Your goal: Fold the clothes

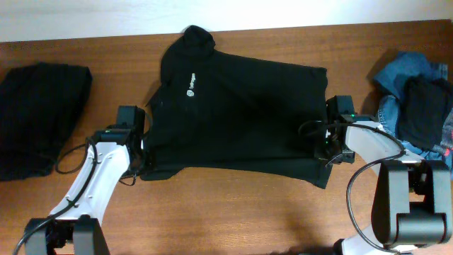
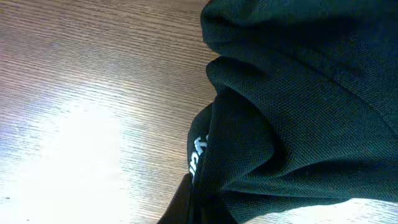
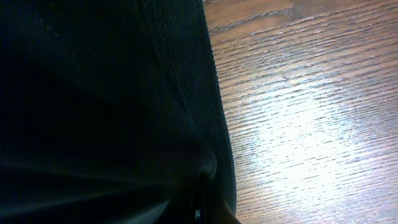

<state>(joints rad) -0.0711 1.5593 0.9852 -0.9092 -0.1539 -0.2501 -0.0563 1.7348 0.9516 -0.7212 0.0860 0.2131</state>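
A black short-sleeved T-shirt [image 1: 241,106] with a small white chest logo [image 1: 191,83] lies spread across the middle of the table. My left gripper [image 1: 144,145] is shut on the shirt's left edge. In the left wrist view the black fabric [image 2: 298,93] bunches into the gripper [image 2: 196,211], with white lettering [image 2: 198,154] on a fold. My right gripper [image 1: 322,142] is shut on the shirt's right edge. The right wrist view shows the dark cloth [image 3: 93,93] pinched at the gripper [image 3: 205,211], its fingers mostly hidden by fabric.
A folded black garment [image 1: 39,113] lies at the far left of the wooden table [image 1: 233,212]. A heap of blue denim [image 1: 396,74] and black cloth [image 1: 425,106] sits at the far right, close behind the right arm.
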